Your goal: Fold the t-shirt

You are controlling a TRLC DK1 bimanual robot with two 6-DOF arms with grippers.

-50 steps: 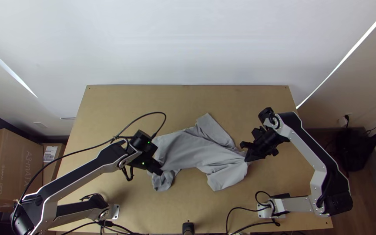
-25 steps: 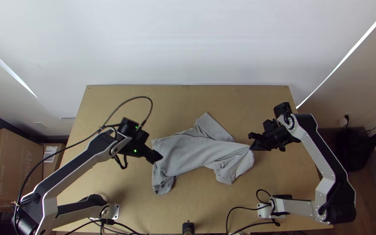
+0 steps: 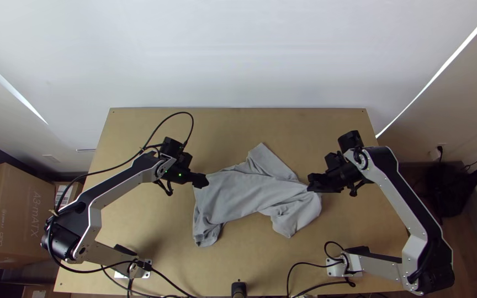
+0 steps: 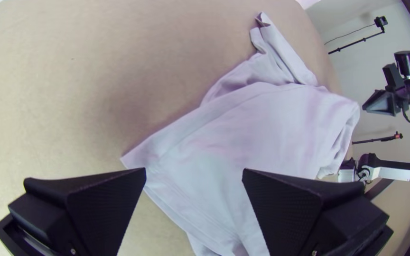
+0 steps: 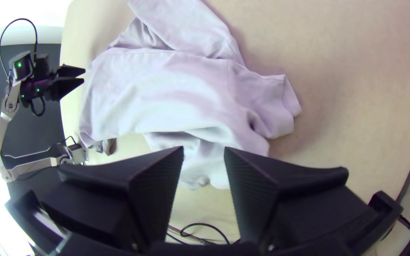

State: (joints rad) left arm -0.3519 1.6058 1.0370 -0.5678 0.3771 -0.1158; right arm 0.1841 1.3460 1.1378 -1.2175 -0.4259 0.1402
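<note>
1. T-shirt is lying rumpled and partly doubled over on the surface.
2. Left end effector is hanging at the t-shirt's left end, fingers apart.
3. Right end effector is hanging at the t-shirt's right end, fingers apart, clamping nothing.
4. T-shirt is probably behaving as light, limp, easily creased fabric; its flat left corner is offering the clearest grip, its bunched right end likely needing smoothing.

Over on the left, a big cardboard box stands beside the table, a smaller carton tucked in between! Across to the right, a black bag sits by the wall, below a plugged-in wall socket!
</note>
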